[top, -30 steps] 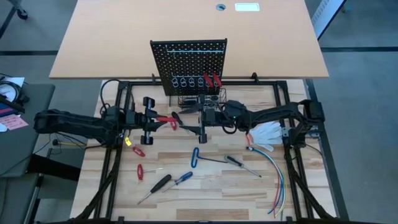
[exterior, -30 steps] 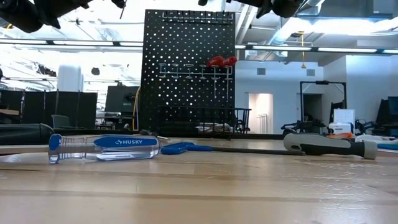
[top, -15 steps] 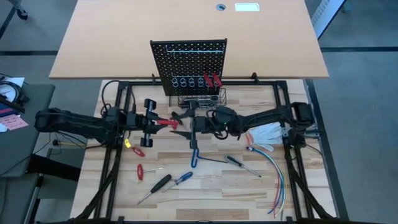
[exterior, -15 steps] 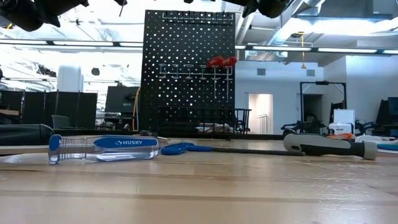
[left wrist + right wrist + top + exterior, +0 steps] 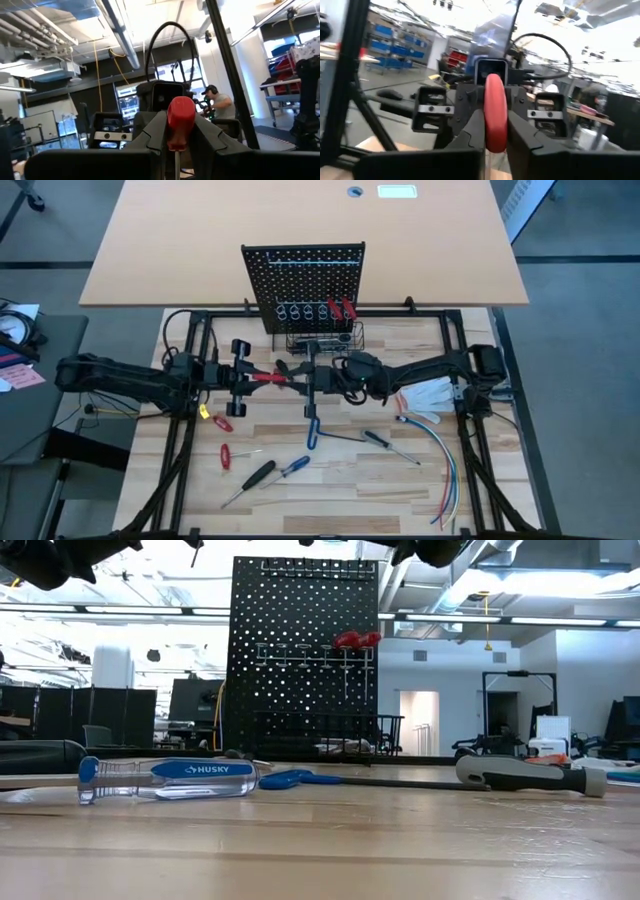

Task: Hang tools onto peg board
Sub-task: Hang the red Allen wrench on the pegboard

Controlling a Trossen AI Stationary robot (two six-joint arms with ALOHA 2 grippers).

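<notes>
Two end effectors now clamp one red tool (image 5: 268, 377) midair before the peg board (image 5: 303, 272): right (image 5: 302, 381) just snapped shut, left (image 5: 243, 377) holds on, so handover's underway.

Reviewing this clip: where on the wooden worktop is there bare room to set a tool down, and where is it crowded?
Bare wood shows at the front right, between the black-handled screwdriver and the coloured wires, and along the front edge. Crowded: the middle, where left gripper and right gripper meet on the red-handled screwdriver before the peg board, and the front-left tool cluster.
</notes>
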